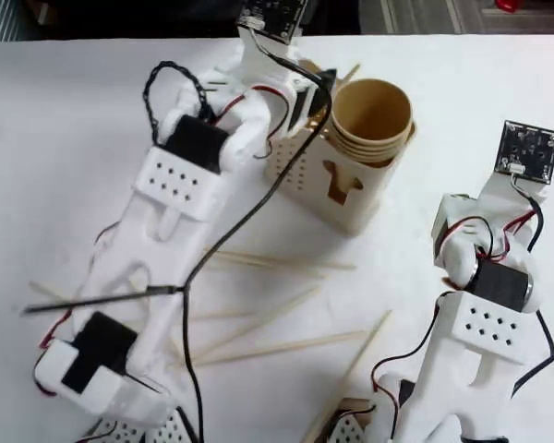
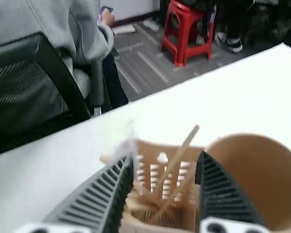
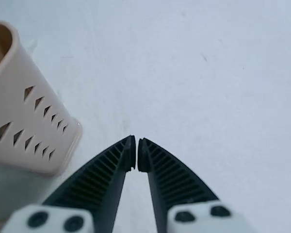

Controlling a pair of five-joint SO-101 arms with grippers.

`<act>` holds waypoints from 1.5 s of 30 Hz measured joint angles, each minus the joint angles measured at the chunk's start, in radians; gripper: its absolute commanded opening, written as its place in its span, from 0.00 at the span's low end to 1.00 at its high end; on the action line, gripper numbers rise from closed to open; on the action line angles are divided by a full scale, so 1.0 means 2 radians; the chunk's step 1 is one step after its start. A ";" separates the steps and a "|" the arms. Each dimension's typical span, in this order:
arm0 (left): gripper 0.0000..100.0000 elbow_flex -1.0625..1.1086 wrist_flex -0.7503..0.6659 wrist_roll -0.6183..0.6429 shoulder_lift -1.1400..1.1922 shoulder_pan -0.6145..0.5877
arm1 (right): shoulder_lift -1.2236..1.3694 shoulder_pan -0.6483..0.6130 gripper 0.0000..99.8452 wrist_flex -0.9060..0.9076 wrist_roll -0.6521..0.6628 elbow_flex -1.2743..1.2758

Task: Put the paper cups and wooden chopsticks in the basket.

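A beige slotted basket (image 1: 328, 189) stands at the table's back centre. A stack of paper cups (image 1: 374, 115) sits in its right end, the same cup (image 2: 262, 179) showing beside my left gripper. My left gripper (image 2: 166, 160) hangs open just above the basket's left end (image 2: 150, 174), where a few wooden chopsticks (image 2: 177, 162) lean inside; nothing is between its fingers. Several more chopsticks (image 1: 277, 348) lie scattered on the table in front of the basket. My right gripper (image 3: 136, 148) is shut on nothing, low over bare table to the right of the basket (image 3: 26, 121).
The left arm (image 1: 171, 198) stretches from the front left across the loose chopsticks, and a black cable (image 1: 249, 217) trails over it. The right arm (image 1: 485, 314) stands at the front right. The white table (image 1: 480, 83) is bare to the basket's right.
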 measured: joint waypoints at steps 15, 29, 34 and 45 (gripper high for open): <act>0.26 -0.004 0.301 -0.218 -0.094 0.000 | 0.000 0.000 0.03 -0.037 0.000 0.023; 0.27 0.217 0.299 -0.446 -0.094 0.000 | 0.000 0.000 0.03 -0.037 0.000 0.023; 0.27 0.348 0.188 -0.482 -0.094 0.000 | 0.000 0.000 0.03 -0.037 0.000 0.023; 0.26 0.342 0.126 -0.489 0.027 -0.021 | 0.000 -0.002 0.03 -0.037 0.000 0.023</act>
